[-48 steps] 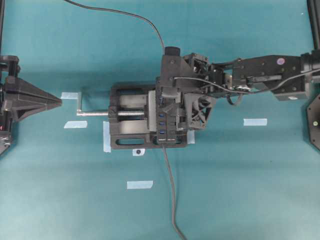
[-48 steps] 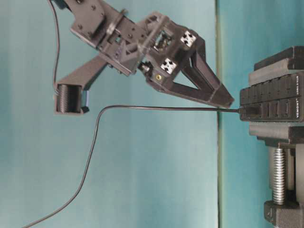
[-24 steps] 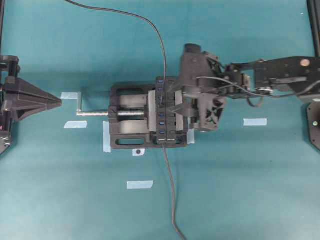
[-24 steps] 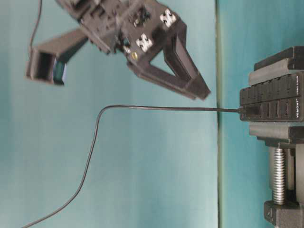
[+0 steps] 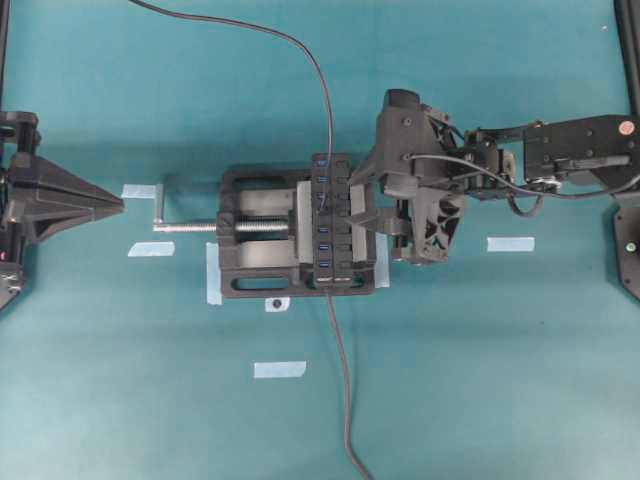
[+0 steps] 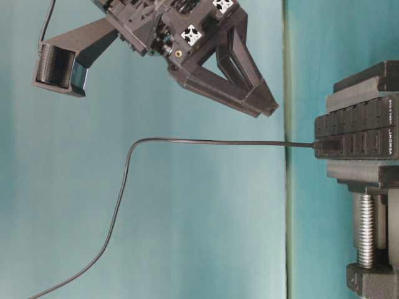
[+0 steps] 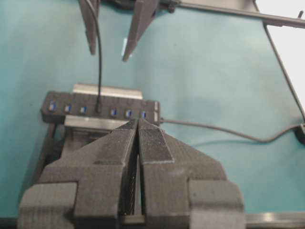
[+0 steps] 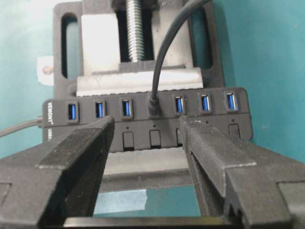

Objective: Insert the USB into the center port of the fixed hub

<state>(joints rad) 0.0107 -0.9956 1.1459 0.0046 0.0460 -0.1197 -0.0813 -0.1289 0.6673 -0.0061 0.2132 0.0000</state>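
The right pincer (image 8: 147,157), black with ridged pads, stands wide and holds nothing; in its own wrist view the two fingers frame the hub with bare space between them. Straight ahead of it, just beyond the fingertips, lies the fixed hub (image 8: 143,117), a long narrow black strip with a row of blue slots and small black buttons, its long axis running across the pincer's line of approach. The small black USB plug (image 8: 153,106) sits upright in the center port (image 8: 153,112), three blue slots to either side, its thin dark grey cable (image 8: 167,43) arching up and away over the black bench vise (image 8: 138,62) with its silver screw. How deeply the plug is seated is hard to judge from here, though the table-level view shows it flush against the hub face.

In the overhead view the right pincer (image 5: 385,205) hangs just beside the hub (image 5: 332,225), clear of plug and cable. The left pincer (image 7: 138,143) is pressed closed on nothing, parked well apart on the far side of the vise, so the right arm is much the nearer. The hub's own thicker grey cable (image 5: 342,380) trails across the teal table (image 5: 150,380). The insertion looks done, I judge.
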